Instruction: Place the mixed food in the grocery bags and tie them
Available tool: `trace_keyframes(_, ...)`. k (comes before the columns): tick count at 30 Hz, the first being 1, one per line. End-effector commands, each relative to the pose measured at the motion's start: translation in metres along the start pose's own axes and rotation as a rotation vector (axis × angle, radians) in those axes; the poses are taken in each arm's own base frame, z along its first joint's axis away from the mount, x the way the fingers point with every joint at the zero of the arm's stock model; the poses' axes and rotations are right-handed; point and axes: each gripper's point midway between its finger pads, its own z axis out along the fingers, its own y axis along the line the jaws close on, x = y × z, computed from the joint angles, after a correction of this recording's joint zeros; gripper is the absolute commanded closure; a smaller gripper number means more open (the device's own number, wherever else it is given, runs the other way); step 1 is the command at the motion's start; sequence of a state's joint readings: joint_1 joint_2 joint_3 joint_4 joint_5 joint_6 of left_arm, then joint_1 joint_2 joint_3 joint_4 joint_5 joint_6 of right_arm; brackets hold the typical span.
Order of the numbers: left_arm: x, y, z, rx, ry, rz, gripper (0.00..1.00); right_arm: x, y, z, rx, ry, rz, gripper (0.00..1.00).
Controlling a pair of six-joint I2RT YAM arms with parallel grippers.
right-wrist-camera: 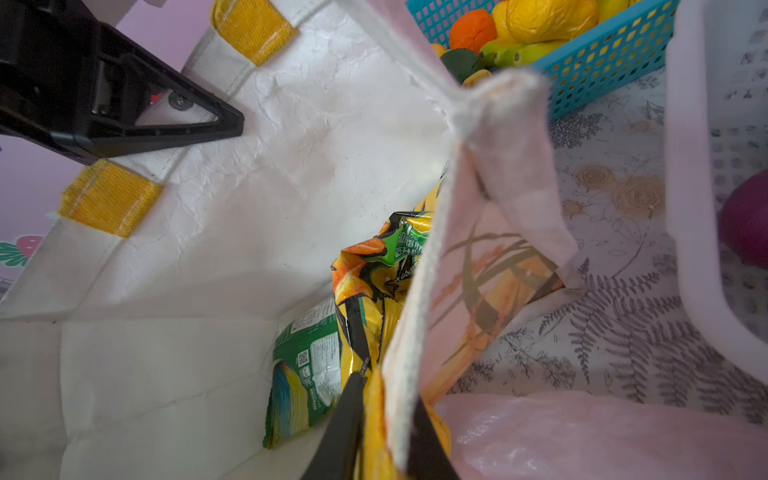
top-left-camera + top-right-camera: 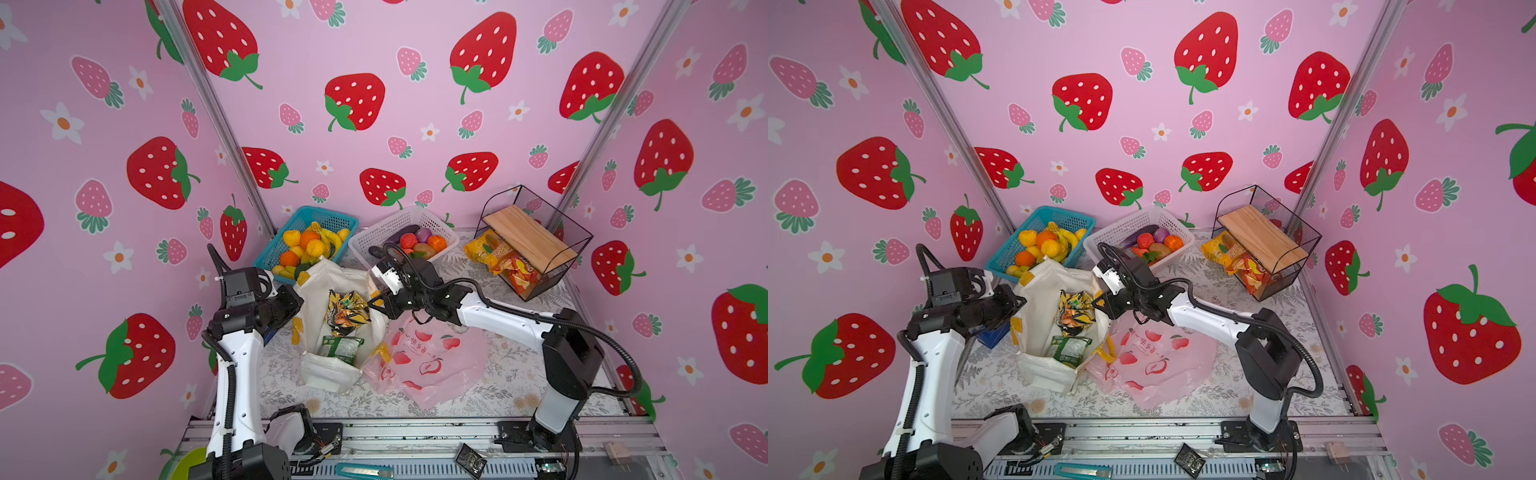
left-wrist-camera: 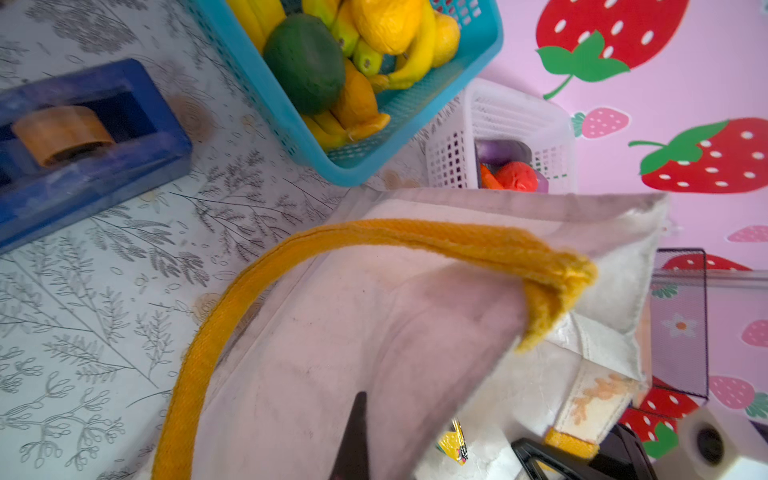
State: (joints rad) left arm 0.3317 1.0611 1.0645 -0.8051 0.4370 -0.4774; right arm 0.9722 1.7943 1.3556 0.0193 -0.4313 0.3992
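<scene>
Two packets lie deep in the white tote [image 2: 328, 372]: one of crumpled yellow-and-orange foil [image 2: 347, 311], one flatter and green [image 2: 343, 347]. Both hands are at its mouth. My left hand [image 2: 298, 304] is shut tight on the left rim, pinching the wall between the two yellow strap patches. My right hand [image 2: 376, 301] straddles the opposite wall. In its wrist view one finger [image 1: 345, 432] sits inside and its partner outside, a little apart, with fabric and strap between. I can't tell whether they bite.

To do this well, I'd hold the left pinch steady so the mouth gapes. I'd lift the right hand straight up off the rim, not sideways, or the wall folds over the packets.

The tote looks stiff, papery and creased, so it should stand. Its woven yellow handle [image 3: 374, 237] flops. The pink plastic bag [image 2: 432, 357] lies flat on the table against the tote, thin and translucent, probably slippery. The toy vegetables [image 2: 419, 241] wait in the white mesh basket [image 2: 374, 235] behind.
</scene>
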Motion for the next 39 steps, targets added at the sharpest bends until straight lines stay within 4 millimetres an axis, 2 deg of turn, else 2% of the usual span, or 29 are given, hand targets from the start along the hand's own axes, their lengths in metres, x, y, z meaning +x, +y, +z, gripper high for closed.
trace_keyframes(1,-0.042,0.0,-0.006,-0.024,-0.127,-0.012,1.0,-0.035,0.01,-0.017,0.016,-0.086,-0.06,0.59)
trace_keyframes(4,-0.055,0.018,0.0,-0.087,-0.145,-0.033,1.0,-0.031,-0.007,-0.044,0.094,-0.103,-0.066,0.41)
trace_keyframes(5,-0.058,0.023,0.002,-0.108,-0.156,-0.035,1.0,-0.03,-0.014,-0.055,0.125,-0.11,-0.062,0.38)
trace_keyframes(8,-0.065,0.035,0.011,-0.146,-0.17,-0.04,0.97,-0.006,-0.048,-0.092,0.283,-0.1,-0.03,0.3)
trace_keyframes(9,-0.066,0.037,0.014,-0.146,-0.17,-0.042,0.9,0.007,-0.063,-0.104,0.353,-0.085,-0.008,0.28)
trace_keyframes(12,-0.07,0.037,0.015,-0.151,-0.174,-0.041,0.81,0.048,-0.109,-0.144,0.588,-0.03,0.062,0.22)
trace_keyframes(14,-0.075,0.035,0.012,-0.151,-0.196,-0.033,0.74,0.078,-0.127,-0.158,0.678,0.026,0.092,0.16)
trace_keyframes(16,-0.079,0.031,0.006,-0.146,-0.22,-0.023,0.69,0.102,-0.135,-0.159,0.703,0.086,0.099,0.13)
trace_keyframes(18,-0.081,0.025,-0.001,-0.129,-0.24,-0.013,0.61,0.117,-0.133,-0.146,0.643,0.13,0.105,0.12)
trace_keyframes(21,-0.081,0.016,-0.017,-0.109,-0.287,-0.001,0.54,0.122,-0.126,-0.119,0.514,0.125,0.115,0.12)
trace_keyframes(25,-0.076,-0.004,-0.047,-0.046,-0.359,0.027,0.47,0.136,-0.145,-0.097,0.505,0.184,0.128,0.15)
trace_keyframes(26,-0.073,-0.013,-0.055,-0.009,-0.369,0.047,0.45,0.14,-0.151,-0.093,0.515,0.2,0.124,0.17)
trace_keyframes(28,-0.062,-0.036,-0.064,0.069,-0.363,0.103,0.34,0.146,-0.159,-0.086,0.519,0.221,0.121,0.25)
trace_keyframes(31,-0.028,-0.075,-0.063,0.144,-0.274,0.246,0.33,0.151,-0.164,-0.079,0.507,0.233,0.122,0.53)
trace_keyframes(33,0.007,-0.1,-0.053,0.169,-0.192,0.37,0.33,0.152,-0.169,-0.082,0.512,0.228,0.133,0.7)
trace_keyframes(36,0.057,-0.123,-0.033,0.16,-0.1,0.522,0.33,0.148,-0.178,-0.098,0.534,0.198,0.161,0.92)
trace_keyframes(38,0.081,-0.13,-0.018,0.122,-0.057,0.594,0.31,0.142,-0.184,-0.112,0.549,0.154,0.189,0.99)
trace_keyframes(39,0.091,-0.133,-0.009,0.092,-0.038,0.632,0.31,0.138,-0.185,-0.12,0.555,0.125,0.201,1.0)
